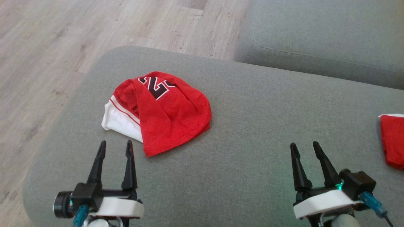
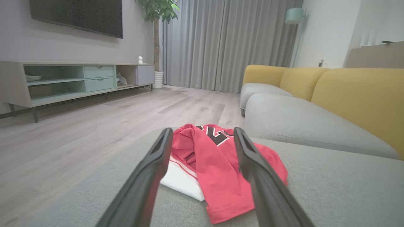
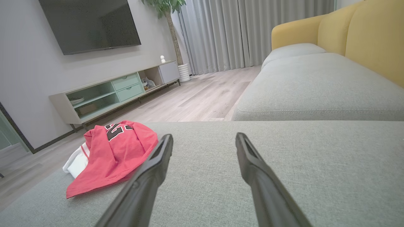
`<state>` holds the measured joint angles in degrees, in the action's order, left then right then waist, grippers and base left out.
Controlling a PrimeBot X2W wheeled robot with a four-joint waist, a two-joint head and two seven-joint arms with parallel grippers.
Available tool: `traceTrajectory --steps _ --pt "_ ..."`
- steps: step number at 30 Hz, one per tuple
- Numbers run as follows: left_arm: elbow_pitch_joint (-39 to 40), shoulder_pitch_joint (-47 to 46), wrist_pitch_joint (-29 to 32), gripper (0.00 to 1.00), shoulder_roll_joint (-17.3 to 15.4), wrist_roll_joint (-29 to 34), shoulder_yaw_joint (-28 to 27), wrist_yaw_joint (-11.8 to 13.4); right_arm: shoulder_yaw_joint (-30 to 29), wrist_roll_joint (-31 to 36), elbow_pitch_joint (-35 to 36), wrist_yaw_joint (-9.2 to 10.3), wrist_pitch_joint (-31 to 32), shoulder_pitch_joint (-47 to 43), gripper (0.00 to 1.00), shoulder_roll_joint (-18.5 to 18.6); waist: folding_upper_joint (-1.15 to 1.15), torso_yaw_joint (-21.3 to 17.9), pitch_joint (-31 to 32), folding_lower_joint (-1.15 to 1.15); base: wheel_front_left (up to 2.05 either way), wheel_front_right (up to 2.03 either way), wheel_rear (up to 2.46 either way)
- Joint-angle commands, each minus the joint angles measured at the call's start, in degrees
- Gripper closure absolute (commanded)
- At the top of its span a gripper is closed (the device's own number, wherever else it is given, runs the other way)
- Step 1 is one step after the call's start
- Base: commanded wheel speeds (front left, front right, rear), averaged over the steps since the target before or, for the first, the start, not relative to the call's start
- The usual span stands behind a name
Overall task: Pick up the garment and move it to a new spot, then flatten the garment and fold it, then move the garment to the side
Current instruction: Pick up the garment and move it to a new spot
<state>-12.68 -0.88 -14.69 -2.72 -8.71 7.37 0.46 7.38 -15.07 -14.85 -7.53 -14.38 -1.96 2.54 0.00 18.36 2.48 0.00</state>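
A crumpled red garment (image 1: 167, 110) with a white band and black numerals lies on the left half of the grey ottoman (image 1: 252, 126). My left gripper (image 1: 115, 146) stands open just below and left of it, nothing between its fingers. The left wrist view has the garment (image 2: 217, 167) a short way ahead between the open fingers. My right gripper (image 1: 303, 146) is open over bare cushion well to the right of the garment. From the right wrist the garment (image 3: 113, 154) lies off to the left, beyond the left finger (image 3: 154, 164).
A second red cloth (image 1: 393, 140) lies at the ottoman's right edge. A grey sofa seat (image 1: 322, 34) with yellow backs (image 2: 356, 94) adjoins the far side. Wooden floor (image 1: 63, 41) drops away left and beyond. A TV cabinet (image 2: 79, 78) stands against the far wall.
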Motion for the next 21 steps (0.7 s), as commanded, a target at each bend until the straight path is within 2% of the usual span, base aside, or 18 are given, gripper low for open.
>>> traceTrajectory --steps 1,6,14,21 --pt "0.85 -2.80 -0.31 0.00 -0.24 0.84 -1.63 -0.77 1.34 -0.22 1.49 0.04 -0.62 2.24 0.00 0.34 0.00 -0.48 -0.36 0.00 0.00 0.00 0.00" --pt "-3.28 -5.25 0.11 0.00 -1.05 1.55 -0.17 -2.65 0.67 -0.04 1.74 0.04 -0.62 2.74 0.00 0.34 0.00 -1.08 -1.68 0.00 0.00 0.00 0.00" --pt "-12.77 -12.94 11.02 0.00 -3.52 2.22 2.45 -4.95 0.26 0.76 2.15 0.04 -0.62 4.08 0.00 0.34 0.00 -2.43 -5.29 0.00 0.00 0.00 0.00" --pt "-19.04 -17.25 15.85 0.00 -4.51 1.75 3.11 -5.50 0.44 1.26 2.26 0.04 -0.62 5.40 0.00 0.34 0.00 -4.01 -8.10 0.00 0.00 0.00 0.00"
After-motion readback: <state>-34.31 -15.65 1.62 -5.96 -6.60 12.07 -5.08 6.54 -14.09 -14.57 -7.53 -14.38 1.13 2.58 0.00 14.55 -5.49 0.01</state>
